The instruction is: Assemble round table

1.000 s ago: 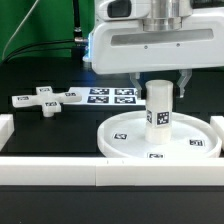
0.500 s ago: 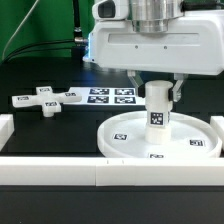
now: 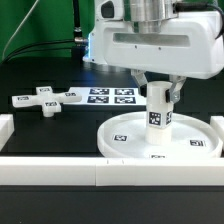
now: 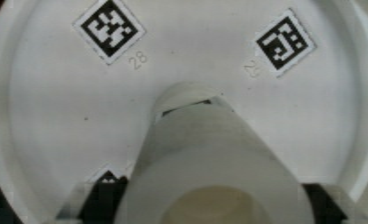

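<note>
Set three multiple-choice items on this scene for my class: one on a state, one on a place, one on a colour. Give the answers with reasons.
1. How does the cylinder leg stand?
A. Upright at the middle of the round disc, with the gripper shut on it
B. Lying on its side
C. Hanging tilted in the air

2. Where is the cross-shaped piece?
A. On the round disc
B. In the gripper
C. On the black table, to the exterior view's left of the marker board

3. What colour are these three furniture parts?
A. White
B. Red
C. Green

Answers:
1 A: the fingers flank the leg's top and its base meets the disc's centre.
2 C: it lies flat, apart from the disc.
3 A: all three are white, with black-and-white tags.
</note>
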`<state>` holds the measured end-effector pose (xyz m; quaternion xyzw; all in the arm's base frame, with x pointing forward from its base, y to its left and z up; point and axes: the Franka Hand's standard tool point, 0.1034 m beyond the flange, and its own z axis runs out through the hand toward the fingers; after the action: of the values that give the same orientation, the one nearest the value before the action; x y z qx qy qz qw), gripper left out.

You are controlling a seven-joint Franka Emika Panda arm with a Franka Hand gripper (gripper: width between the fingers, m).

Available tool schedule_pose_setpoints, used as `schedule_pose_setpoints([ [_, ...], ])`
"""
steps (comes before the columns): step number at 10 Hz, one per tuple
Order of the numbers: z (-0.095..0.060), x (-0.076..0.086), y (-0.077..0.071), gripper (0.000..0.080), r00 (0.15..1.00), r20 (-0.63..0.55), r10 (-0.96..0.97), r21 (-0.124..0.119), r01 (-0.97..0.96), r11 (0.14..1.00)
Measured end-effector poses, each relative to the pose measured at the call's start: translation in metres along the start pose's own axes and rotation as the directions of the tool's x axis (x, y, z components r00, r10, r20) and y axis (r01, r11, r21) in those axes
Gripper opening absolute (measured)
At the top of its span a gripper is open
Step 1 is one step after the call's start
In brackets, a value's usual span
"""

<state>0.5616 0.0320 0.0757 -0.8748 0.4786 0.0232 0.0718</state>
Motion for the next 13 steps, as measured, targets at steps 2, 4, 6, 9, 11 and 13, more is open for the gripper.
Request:
schedule_pose_setpoints([
  [2,0.0008,-0.0025,0.0015,0.0409,0.975,0.03,0.218,0.016,-0.219,0.976],
  [4,0.0016,-0.0053,0.0004,0.0409,0.926,0.048,0.374,0.017,-0.375,0.927],
  [6,0.0019,-0.0061,-0.0001,0.0409,0.904,0.05,0.425,0.014,-0.426,0.905],
  [9,0.0025,-0.0067,-0.0006,0.0515,0.938,0.048,0.343,0.014,-0.344,0.939],
  [11,0.0024,-0.0093,-0.0039,0.0637,0.976,0.046,0.212,0.021,-0.213,0.977],
  [13,0.003,-0.0091,-0.0033,0.0647,0.998,0.043,0.051,0.028,-0.052,0.998],
])
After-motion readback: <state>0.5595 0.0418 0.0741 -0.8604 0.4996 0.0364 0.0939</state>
